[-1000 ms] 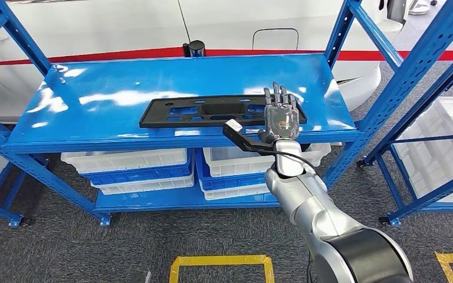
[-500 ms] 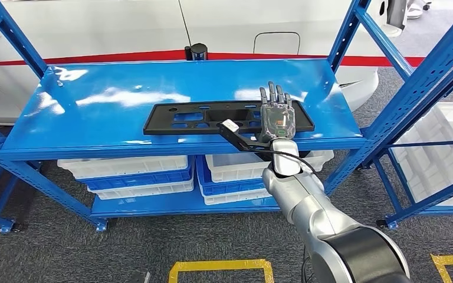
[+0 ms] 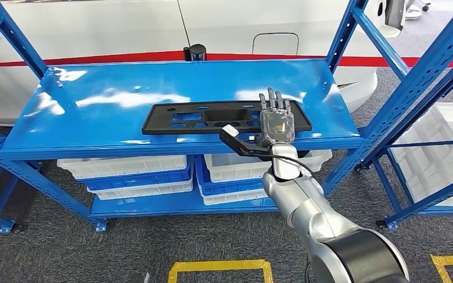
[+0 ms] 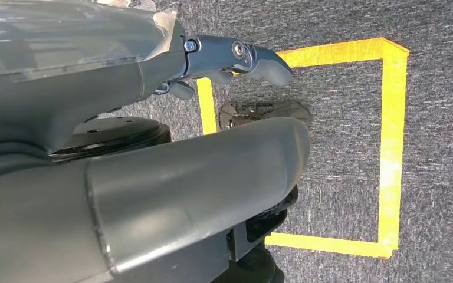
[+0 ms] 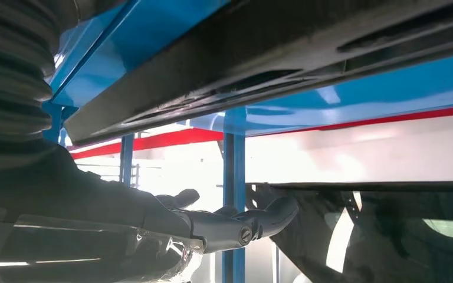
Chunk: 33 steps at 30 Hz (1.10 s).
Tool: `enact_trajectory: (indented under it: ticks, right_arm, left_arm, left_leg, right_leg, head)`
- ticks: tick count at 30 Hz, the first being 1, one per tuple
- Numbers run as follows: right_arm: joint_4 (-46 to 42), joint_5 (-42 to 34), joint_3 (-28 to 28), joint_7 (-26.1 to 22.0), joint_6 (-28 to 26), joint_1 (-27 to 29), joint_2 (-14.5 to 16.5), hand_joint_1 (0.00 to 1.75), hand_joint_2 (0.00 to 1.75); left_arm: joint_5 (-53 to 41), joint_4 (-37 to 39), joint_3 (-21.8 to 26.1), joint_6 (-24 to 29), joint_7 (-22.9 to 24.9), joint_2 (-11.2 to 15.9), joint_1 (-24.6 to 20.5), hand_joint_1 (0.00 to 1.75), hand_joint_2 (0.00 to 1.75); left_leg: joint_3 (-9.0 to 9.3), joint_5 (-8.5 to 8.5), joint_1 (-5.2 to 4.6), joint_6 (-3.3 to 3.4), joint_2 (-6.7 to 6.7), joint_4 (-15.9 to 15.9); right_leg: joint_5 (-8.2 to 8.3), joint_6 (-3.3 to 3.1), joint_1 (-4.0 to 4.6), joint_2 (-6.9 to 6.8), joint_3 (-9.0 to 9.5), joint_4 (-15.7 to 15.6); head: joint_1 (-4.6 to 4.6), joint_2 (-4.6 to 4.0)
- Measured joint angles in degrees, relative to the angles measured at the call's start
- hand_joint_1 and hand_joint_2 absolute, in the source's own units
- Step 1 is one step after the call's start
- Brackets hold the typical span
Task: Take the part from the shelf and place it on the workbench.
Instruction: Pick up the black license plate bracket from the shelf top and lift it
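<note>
Reaching over the blue shelf [image 3: 94, 127], my right hand [image 3: 276, 121] hovers with fingers spread above the right end of the black part [image 3: 212, 115], which lies flat there. Next, I judge, I must lower and close around its edge.

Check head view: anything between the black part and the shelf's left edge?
Nothing. In the head view, the stretch from the black part to the left edge of the blue shelf is bare, showing just glare. The right hand is over the part's other end.
</note>
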Motion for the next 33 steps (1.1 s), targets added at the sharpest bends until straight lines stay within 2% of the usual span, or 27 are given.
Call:
enact_trajectory:
  ticks: [3, 8, 14, 17, 18, 21, 29, 33]
  right_arm:
    - [0.3, -0.1, 0.0, -0.8, 0.3, 0.0, 0.3, 1.75, 1.75]
    - [0.9, -0.4, -0.7, -3.5, 1.0, 0.1, 0.9, 1.75, 1.75]
    - [1.6, -0.4, -1.2, -3.9, 1.0, 0.1, 1.0, 1.75, 1.75]
    - [1.7, -0.4, -1.4, -4.0, 0.9, 0.0, 1.1, 1.75, 1.75]
    - [1.7, -0.4, -1.4, -4.0, 0.9, 0.0, 1.2, 1.75, 1.75]
    - [1.7, -0.4, -1.5, -4.2, 0.7, 0.0, 1.3, 1.75, 1.75]
    - [1.7, -0.2, -1.6, -4.0, 0.1, 0.0, 1.4, 1.75, 1.75]
    - [1.7, -0.1, -1.9, -4.2, -2.4, 0.1, 1.4, 1.75, 1.75]
  left_arm:
    - [0.6, 0.0, 0.2, 0.5, -0.1, 0.0, 0.2, 0.00, 0.00]
    - [1.3, 0.0, 0.5, 0.9, -0.6, 0.0, 0.8, 0.00, 0.00]
    - [1.7, 0.0, 0.6, 1.2, -0.9, -0.1, 1.2, 0.00, 0.00]
    - [1.7, 0.0, 0.6, 1.1, -0.9, -0.1, 1.4, 0.00, 1.31]
    - [1.8, 0.0, 0.6, 1.0, -1.0, -0.1, 1.4, 0.00, 1.31]
    - [1.8, 0.0, 0.7, 0.4, -1.5, -0.1, 1.6, 0.00, 0.00]
    - [1.9, 0.0, 0.9, 0.1, -2.2, -0.1, 1.7, 0.00, 0.00]
    - [2.9, 0.0, 1.4, 0.8, -2.3, -0.1, 1.8, 0.00, 0.00]
  left_leg:
    - [0.00, 0.00, 0.04, 0.00, 0.01, 0.0]
    - [0.00, -0.01, 0.06, -0.01, 0.01, 0.0]
    - [0.02, -0.01, 0.06, -0.01, 0.02, 0.0]
    - [0.09, -0.01, 0.06, -0.01, 0.01, 0.0]
    - [0.12, -0.01, 0.06, -0.01, 0.01, 0.0]
    - [0.17, -0.01, 0.06, -0.01, 0.00, 0.0]
    - [0.26, -0.01, 0.06, -0.01, 0.01, 0.0]
    - [0.26, -0.01, 0.06, -0.01, 0.00, 0.0]
  right_leg:
    - [0.00, 0.00, 0.04, 0.00, -0.01, 0.0]
    - [-0.02, -0.02, 0.05, 0.00, -0.04, 0.0]
    - [-0.02, -0.02, 0.04, 0.00, -0.01, 0.0]
    - [-0.02, -0.03, 0.04, 0.00, 0.05, 0.0]
    - [-0.02, -0.03, 0.04, 0.00, 0.08, 0.0]
    - [-0.02, -0.03, 0.04, -0.01, 0.12, 0.0]
    - [-0.02, -0.03, 0.04, -0.01, 0.22, 0.0]
    - [-0.02, -0.03, 0.04, -0.02, 0.23, 0.0]
  head:
    - [0.00, 0.00]
    - [0.00, 0.00]
    - [0.00, 0.00]
    - [0.00, 0.00]
    - [0.00, 0.00]
    - [0.01, 0.00]
    - [0.01, 0.00]
    - [0.01, 0.00]
